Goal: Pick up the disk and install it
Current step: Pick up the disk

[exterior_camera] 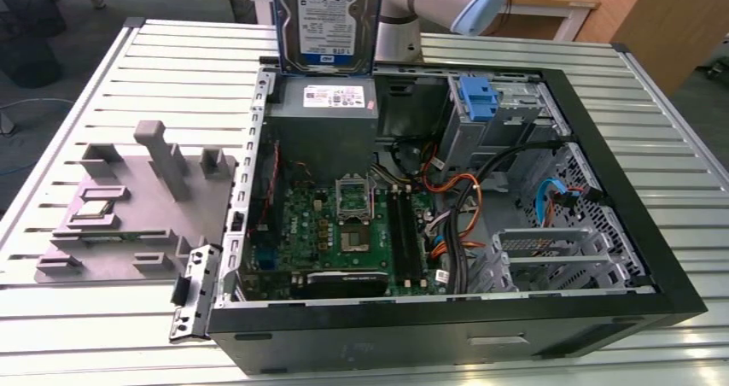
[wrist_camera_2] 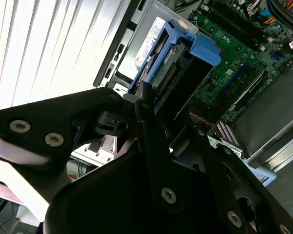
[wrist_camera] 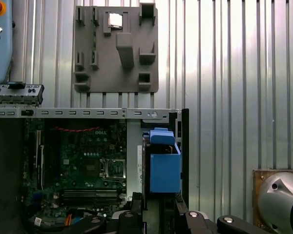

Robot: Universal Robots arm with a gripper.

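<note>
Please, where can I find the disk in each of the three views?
Exterior view: disk upright at the top, above the case.
Second wrist view: disk edge-on in the tool, before the motherboard.
First wrist view: disk beside the motherboard.
Shared landmark: motherboard.

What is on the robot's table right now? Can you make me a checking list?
Surface: slatted metal table carrying an open computer case.
Job's things: the disk is in the air, upright, over the case's end near the grey metal box; not installed.
Clutter: grey fixture tray beside the case, on the exterior view's left.
Gripper: the gripper is shut on the disk's blue-framed end.
Cables: orange, black and blue cables lie inside the case beside the green motherboard.
Surroundings: wooden furniture beyond the table.
</note>
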